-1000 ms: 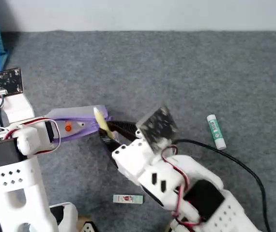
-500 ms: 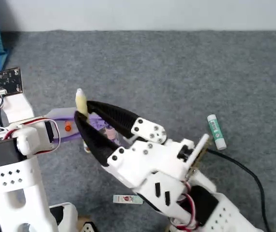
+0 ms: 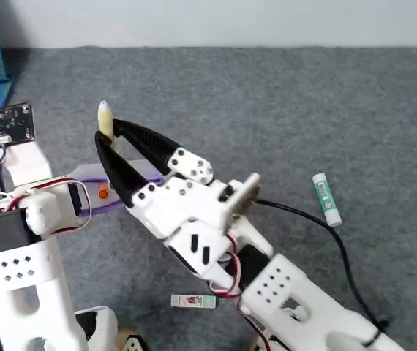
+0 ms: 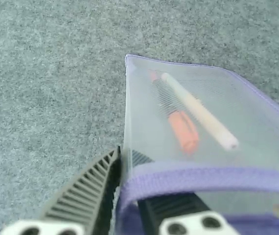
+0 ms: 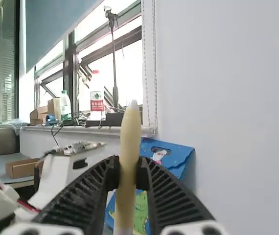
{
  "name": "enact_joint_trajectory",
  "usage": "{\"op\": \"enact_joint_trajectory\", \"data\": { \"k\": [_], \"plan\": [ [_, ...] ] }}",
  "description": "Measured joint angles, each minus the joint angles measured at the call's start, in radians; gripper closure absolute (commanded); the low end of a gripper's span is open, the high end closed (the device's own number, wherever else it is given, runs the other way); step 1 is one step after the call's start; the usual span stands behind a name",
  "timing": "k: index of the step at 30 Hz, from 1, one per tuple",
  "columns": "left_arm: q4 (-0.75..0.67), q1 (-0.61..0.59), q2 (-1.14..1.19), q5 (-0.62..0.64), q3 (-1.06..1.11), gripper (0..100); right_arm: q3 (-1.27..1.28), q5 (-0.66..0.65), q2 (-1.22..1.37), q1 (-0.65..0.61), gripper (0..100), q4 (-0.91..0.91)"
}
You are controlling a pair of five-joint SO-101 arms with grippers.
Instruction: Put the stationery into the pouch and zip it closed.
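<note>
High view: the right claw point(image 3: 108, 133) is pinching a cream pen point(image 3: 104, 113), raised over the pouch point(image 3: 84, 174). The pen's tip pokes out past the fingertips, away from the pouch. The pouch is held up off the grey worktop point(image 3: 267, 110), one end at the left arm. A glue stick point(image 3: 326, 199) sits well apart from the pouch, on the side away from the left arm. A small labelled block point(image 3: 193, 300) also lies apart from the pouch, toward the arm bases.

Left wrist: the left claw point(image 4: 126, 156) is clamped on the pouch point(image 4: 247, 112) edge, just beside the purple zip band. Inside the pouch, an orange pen point(image 4: 181, 129) and a pale pen point(image 4: 198, 112) lie side by side.

Right wrist: the right claw point(image 5: 128, 164) is pressed on the cream pen point(image 5: 129, 127), which stands upright between the fingers.
</note>
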State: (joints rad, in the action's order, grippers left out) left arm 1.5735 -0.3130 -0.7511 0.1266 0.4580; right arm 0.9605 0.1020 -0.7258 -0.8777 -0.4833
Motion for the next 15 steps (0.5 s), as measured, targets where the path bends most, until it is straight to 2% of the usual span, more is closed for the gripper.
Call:
{"op": "enact_joint_trajectory", "data": {
  "k": [3,8,15],
  "plan": [
    [0.000,0.000,0.000,0.000,0.000,99,0.058,-0.020,0.061,0.003,99.1,-0.069],
    [0.000,0.000,0.000,0.000,0.000,99,0.190,-0.138,0.075,-0.008,99.1,-0.213],
    [0.000,0.000,0.000,0.000,0.000,99,0.327,-0.213,-0.014,-0.077,98.9,-0.233]
  ]
}}
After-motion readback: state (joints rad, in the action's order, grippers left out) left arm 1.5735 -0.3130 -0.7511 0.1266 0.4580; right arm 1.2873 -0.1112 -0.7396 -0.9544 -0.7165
